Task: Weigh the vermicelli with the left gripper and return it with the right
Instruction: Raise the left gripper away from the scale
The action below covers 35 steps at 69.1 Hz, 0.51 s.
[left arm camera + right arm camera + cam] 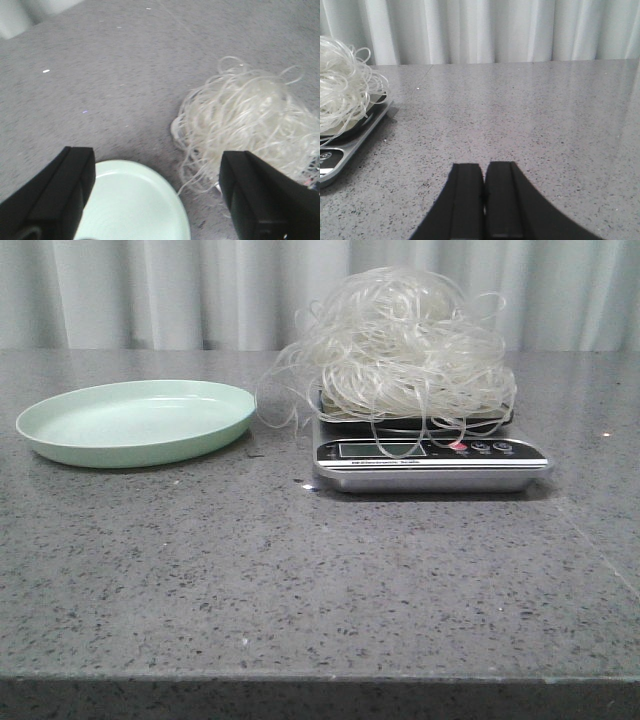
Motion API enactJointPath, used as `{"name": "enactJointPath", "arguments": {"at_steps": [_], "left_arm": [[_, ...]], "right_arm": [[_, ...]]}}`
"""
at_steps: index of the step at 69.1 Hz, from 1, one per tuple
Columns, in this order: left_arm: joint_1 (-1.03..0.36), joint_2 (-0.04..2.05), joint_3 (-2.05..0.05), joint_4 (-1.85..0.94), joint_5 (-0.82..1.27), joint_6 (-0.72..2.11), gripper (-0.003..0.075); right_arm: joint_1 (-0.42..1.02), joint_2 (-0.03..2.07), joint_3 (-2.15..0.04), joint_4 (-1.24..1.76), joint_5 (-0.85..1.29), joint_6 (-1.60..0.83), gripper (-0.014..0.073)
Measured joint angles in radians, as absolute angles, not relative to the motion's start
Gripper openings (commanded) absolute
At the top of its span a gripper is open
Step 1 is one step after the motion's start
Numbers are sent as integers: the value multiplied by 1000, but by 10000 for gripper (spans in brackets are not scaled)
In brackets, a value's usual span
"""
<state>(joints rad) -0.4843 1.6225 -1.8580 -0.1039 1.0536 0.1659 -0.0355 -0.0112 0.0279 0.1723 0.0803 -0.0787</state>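
- The vermicelli (pixel 395 345) sits piled on the scale (pixel 430 460), right of centre and toward the far side of the tabletop (pixel 300 580); you'd judge it's there to be weighed, so the first half of the task looks done.
- Strands droop over the scale's near edge and hang across the display (pixel 378 449), so you can't read any number.
- The platform under the pile is almost fully hidden by noodles.
- The pale green plate (pixel 135 420) lies left of the scale, just beside the stray loops, bare. Likely the return spot for the noodles.
- Left tool (pixel 157 200): fingers spread wide, holding nothing, above the gap between plate and vermicelli.
- Right tool (pixel 483 200): fingers pressed together, nothing between them, low over bare tabletop right of the scale, well apart from the pile.
- Neither arm shows in the front view.
- The right wrist view cuts off most of the scale and pile.
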Motion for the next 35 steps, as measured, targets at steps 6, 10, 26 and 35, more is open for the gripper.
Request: {"name": "enactJointPath", "arguments": {"at_steps": [6, 10, 26, 35], "left_arm": [[-442, 1533, -1746, -104, 1003, 156, 564], [-413, 1469, -1666, -104, 968, 150, 564], [-310, 1178, -1320, -101, 780, 145, 503], [-269, 1004, -1156, -97, 684, 145, 439]], "right_arm": [[-35, -11, 28, 172, 79, -79, 151], [-35, -11, 28, 172, 79, -79, 151], [-35, -11, 28, 172, 79, -79, 151], [-35, -11, 28, 172, 79, -79, 151]]}}
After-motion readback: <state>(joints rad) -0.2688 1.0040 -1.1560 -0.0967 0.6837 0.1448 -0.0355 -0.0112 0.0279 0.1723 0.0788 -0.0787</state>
